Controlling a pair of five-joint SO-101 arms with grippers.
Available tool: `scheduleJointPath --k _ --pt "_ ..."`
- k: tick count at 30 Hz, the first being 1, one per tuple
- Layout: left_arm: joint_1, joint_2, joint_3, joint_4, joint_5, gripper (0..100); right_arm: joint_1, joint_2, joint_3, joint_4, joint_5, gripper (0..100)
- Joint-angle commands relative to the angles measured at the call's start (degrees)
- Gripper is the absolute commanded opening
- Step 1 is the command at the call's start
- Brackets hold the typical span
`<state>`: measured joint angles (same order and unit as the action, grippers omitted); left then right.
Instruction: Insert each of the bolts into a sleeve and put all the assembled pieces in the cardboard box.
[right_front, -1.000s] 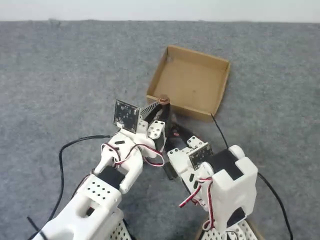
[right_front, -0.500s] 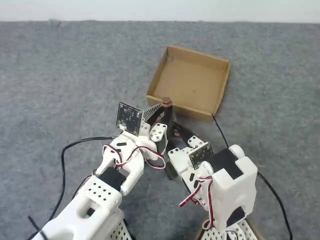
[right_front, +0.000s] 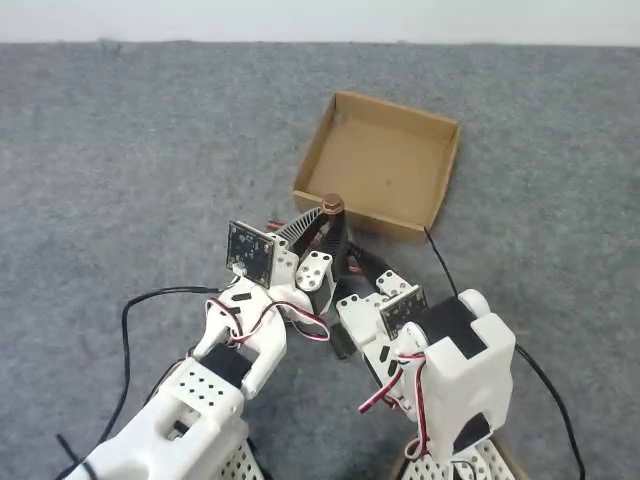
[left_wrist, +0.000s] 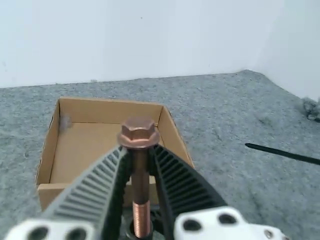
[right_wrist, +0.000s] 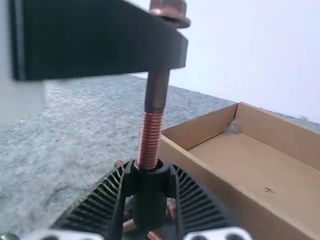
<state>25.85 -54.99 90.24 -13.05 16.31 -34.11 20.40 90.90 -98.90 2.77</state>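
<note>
left wrist view gives you the clearest read: the left gripper has its ribbed black fingers pinched narrow on the long copper-coloured metal bolt with a flanged hex head. they grip the shank just under the head, and the bolt stands upright between them. past the fingertips sits the shallow square brown cardboard box, one of it, with nothing inside.

in the right wrist view the right gripper clamps the short black cylindrical sleeve between its fingers, mouth up. the bolt's threaded end sits at that mouth, seemingly just entered; how deep it goes you cannot tell.

so you are in the insertion step, and no assembled piece is boxed yet. next you would likely push the bolt straight down along the sleeve's axis with both grips steady, since a tilt could jam the thread at the rim.

count: one held bolt, one held sleeve, and at least three loose copper bolts on the grey carpet under the right fingers; their exact number is hidden.
</note>
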Motion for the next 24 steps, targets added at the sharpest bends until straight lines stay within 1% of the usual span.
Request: scheduleJointPath --k 1,11,20,24 --pt "0.44 -1.76 -0.84 -2.29 0.18 1 0.40 -1.27 0.00 -1.80 0.79 0.6" --pt "0.44 -1.76 -0.84 -2.29 0.18 1 0.31 -1.27 0.79 -1.89 0.79 0.6" --pt "0.44 -1.76 -0.84 -2.29 0.18 1 0.66 -7.34 2.99 -1.36 0.79 0.6" --pt "0.44 -1.76 -0.84 -2.37 0.18 1 0.48 -6.90 2.99 -1.27 0.79 0.6"
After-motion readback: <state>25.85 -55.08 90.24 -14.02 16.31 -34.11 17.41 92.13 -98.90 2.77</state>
